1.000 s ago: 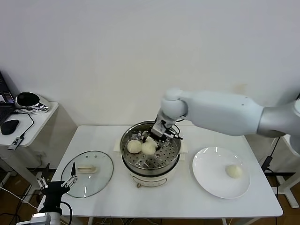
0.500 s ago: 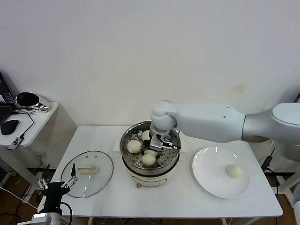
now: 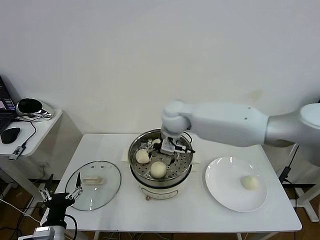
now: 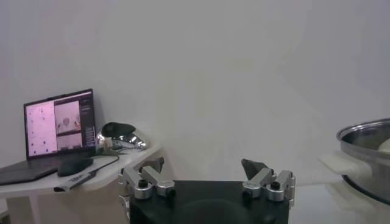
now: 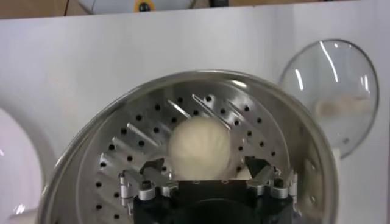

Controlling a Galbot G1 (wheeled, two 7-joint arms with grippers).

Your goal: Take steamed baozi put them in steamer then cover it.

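The steel steamer (image 3: 186, 161) stands mid-table on its cream base. Two steamed baozi show in its basket, one at the front (image 3: 158, 170) and one on the left (image 3: 142, 156). My right gripper (image 3: 171, 148) hovers over the back of the basket, open. In the right wrist view, the front baozi (image 5: 200, 148) lies loose on the perforated floor just beyond the gripper (image 5: 204, 167). Another baozi (image 3: 249, 182) rests on the white plate (image 3: 220, 185). The glass cover (image 3: 93, 185) lies flat on the table to the left. My left gripper (image 3: 60, 196) is parked open off the table's front left corner.
A side table at far left carries a laptop (image 4: 58, 125), a mouse (image 3: 10, 134) and a shiny helmet-like object (image 3: 30, 106). The wall rises close behind the table. The steamer's rim (image 4: 368, 146) is visible from the left wrist.
My right gripper lowered a baozi into the front of the steamer, opened and let it go, then drew back and up a little. The left arm stayed still.
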